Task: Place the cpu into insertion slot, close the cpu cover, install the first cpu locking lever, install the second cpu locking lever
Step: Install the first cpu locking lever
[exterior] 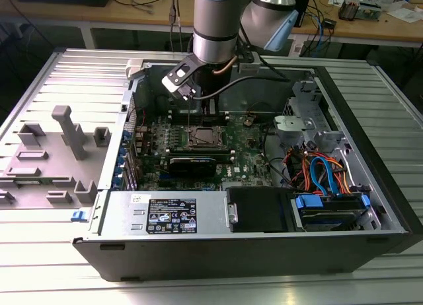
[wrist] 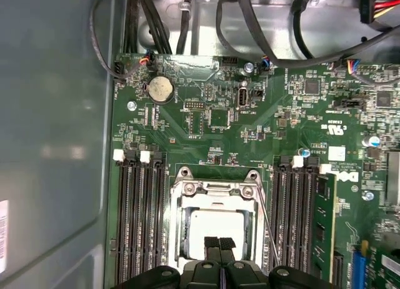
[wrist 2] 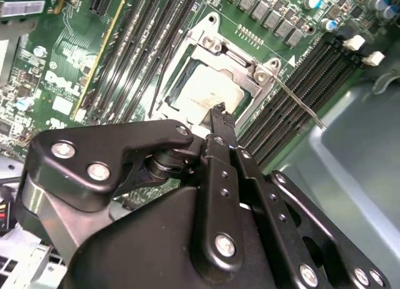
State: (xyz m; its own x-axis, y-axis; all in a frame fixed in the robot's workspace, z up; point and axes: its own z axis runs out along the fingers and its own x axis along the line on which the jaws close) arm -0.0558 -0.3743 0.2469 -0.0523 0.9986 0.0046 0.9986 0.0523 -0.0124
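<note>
Just above the seated cpu (wrist: 215, 221), the gripper (wrist: 219, 243) hangs, fingers pressed together

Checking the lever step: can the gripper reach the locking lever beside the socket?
Probably yes: the gripper hangs right over the cpu cover, and the lever lies bare beside it.

Nothing printed could be read for sure. A black label (exterior: 170, 216) with white lettering sat on the power supply (exterior: 211, 209), well apart from the gripper (exterior: 210, 113). A small white sticker (exterior: 141, 199) lay just beside that label. On the board (wrist: 187, 139), white marks (wrist: 337, 131) stood near the gripper, across the memory slots (wrist: 294, 220).
</note>
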